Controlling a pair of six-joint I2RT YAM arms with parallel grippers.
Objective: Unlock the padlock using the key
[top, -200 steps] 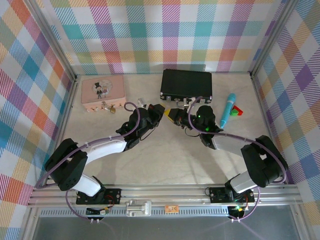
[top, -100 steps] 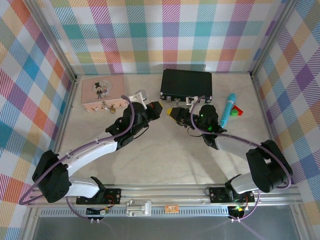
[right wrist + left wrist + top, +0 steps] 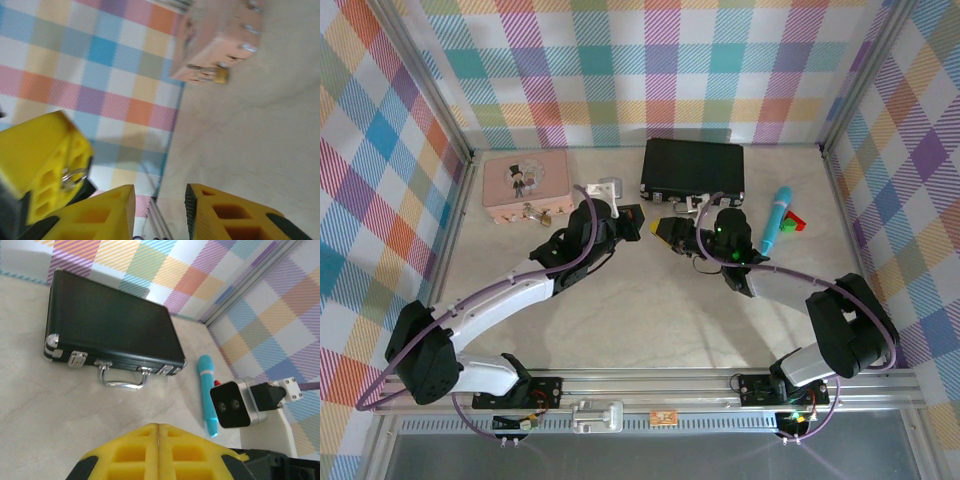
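Beige tabletop (image 3: 650,310), one padlock (image 3: 221,75), one key (image 3: 74,176) in the clamped left claw (image 3: 158,430), right claw (image 3: 160,200) ajar.

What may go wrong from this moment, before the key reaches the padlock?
1. What seems to be the key is a thin metal loop sticking out of the shut left gripper; so small a hold may slip or twist.
2. The padlock seems to hang loose at the pink tin's front; the right gripper, open and empty, is away from it, so it may swing aside when the key pushes in.
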